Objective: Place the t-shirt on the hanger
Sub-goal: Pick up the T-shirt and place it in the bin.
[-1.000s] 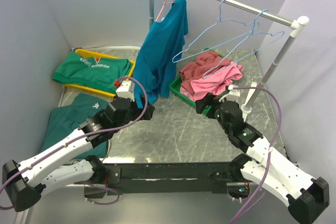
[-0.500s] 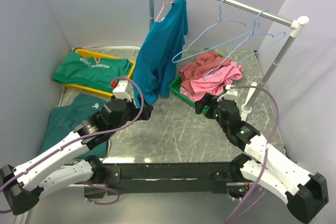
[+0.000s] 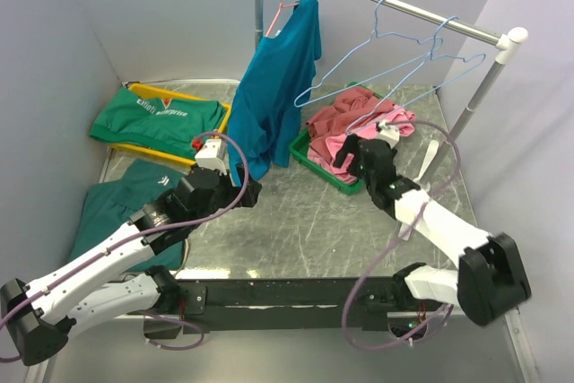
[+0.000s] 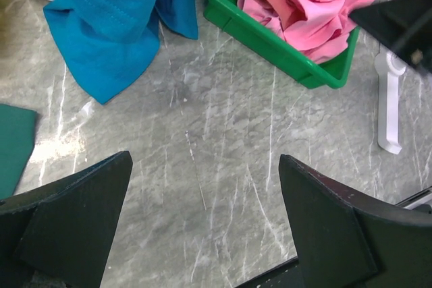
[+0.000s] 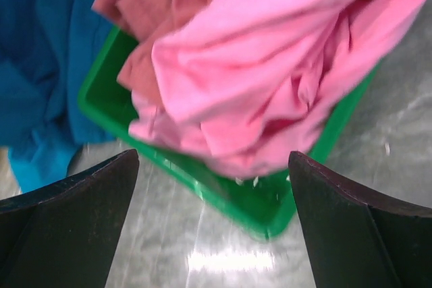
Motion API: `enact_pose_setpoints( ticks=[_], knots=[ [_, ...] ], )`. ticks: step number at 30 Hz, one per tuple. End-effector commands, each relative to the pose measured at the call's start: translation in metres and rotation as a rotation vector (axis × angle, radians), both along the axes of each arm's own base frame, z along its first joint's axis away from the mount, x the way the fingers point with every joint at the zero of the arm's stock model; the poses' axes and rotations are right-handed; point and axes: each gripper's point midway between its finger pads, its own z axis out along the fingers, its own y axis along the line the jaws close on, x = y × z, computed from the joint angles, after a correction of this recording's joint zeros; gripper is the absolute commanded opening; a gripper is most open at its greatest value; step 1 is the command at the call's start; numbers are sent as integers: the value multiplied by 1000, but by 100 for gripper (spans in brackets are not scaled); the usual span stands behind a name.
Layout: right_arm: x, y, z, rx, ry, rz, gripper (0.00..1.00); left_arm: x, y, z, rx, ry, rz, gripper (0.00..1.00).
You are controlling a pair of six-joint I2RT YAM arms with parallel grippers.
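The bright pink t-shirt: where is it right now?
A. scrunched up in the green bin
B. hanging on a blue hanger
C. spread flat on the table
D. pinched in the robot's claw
A: the pink t-shirt lies bunched in the green bin beside a darker rose garment, and the right claw facing it is open and holds nothing.
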Motion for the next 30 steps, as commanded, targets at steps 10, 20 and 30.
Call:
enact_pose_setpoints(
  ticks=[10, 20, 30],
  knots=[
    [73, 15, -17, -21, 15, -39, 89, 1, -1, 25, -31, -37, -2, 96],
    [66, 17, -35, 6, 26, -26, 48, 1, -3, 19, -28, -20, -4, 97],
    [46, 13, -4, 68, -65, -34, 0, 0, -3, 19, -43, -20, -4, 96]
  ],
)
